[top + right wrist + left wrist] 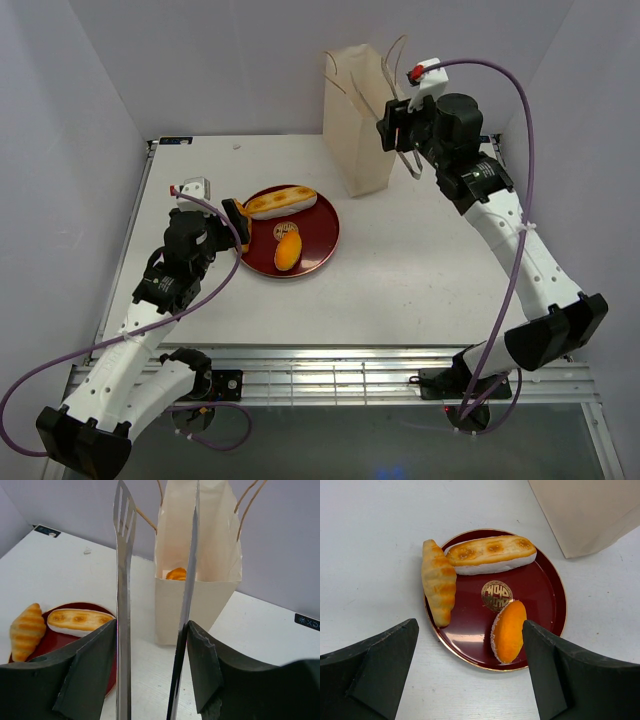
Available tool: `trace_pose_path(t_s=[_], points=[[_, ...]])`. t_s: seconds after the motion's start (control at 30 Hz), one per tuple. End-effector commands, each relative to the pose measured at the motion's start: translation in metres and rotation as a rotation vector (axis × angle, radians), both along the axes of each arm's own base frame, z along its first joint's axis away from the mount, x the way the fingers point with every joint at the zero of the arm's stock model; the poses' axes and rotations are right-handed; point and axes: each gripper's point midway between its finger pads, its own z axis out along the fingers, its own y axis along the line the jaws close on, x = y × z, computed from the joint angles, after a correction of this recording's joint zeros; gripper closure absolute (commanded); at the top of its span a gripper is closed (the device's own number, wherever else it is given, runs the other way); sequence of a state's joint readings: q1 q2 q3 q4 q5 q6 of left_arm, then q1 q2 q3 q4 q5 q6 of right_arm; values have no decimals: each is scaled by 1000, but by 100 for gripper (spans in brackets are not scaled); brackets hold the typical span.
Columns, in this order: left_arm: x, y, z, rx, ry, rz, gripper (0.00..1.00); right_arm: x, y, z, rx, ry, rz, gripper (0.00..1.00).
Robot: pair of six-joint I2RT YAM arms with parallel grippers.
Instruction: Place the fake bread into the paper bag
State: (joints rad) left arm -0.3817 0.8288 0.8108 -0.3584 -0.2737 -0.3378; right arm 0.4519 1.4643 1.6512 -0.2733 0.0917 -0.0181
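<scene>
Currently the right gripper (151, 625) is hanging just in front of the bag (195, 600), raised off the table (420, 270). It is gripping the tongs (122, 605): each metal arm is lying against the inner face of a finger. The two arms are standing apart and pointing up towards the bag's mouth. Nothing is sitting between their tips.

The bag is standing upright at the far side of the table, mouth open, its brown handles sticking up. One orange bread piece (176, 573) is showing inside it, low behind the front wall; how much of that piece is hidden I cannot tell.

Three pieces are remaining at the plate (540, 600), which is sitting left of the bag and apart from it. The long roll (491, 554) is lying across the plate's far side. The croissant (439, 582) is lying along the left rim, its far end touching the roll and part of it hanging over the rim onto the table. The oval piece (509, 631) is lying on the plate's near half, just below the gold emblem and apart from the other two.

The left gripper (470, 627) is hovering by the plate's near-left edge with its fingers spread wide, holding nothing and touching no bread.
</scene>
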Motion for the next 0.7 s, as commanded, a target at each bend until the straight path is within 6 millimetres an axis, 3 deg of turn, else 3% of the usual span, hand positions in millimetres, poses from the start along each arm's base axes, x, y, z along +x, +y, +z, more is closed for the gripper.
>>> trace_pose_path(t_s=[0.0, 0.23, 0.3, 0.67], points=[[0, 4, 4, 3, -17, 15, 5, -20, 3, 33, 103, -88, 51, 38], [-1, 6, 5, 5, -22, 29, 2, -45, 21, 13, 120, -47, 185, 39], [-1, 6, 6, 3, -24, 26, 11, -53, 26, 4, 118, -33, 221, 39], [-3, 11, 10, 3, -38, 50, 8, -88, 80, -44, 108, 67, 402, 41]])
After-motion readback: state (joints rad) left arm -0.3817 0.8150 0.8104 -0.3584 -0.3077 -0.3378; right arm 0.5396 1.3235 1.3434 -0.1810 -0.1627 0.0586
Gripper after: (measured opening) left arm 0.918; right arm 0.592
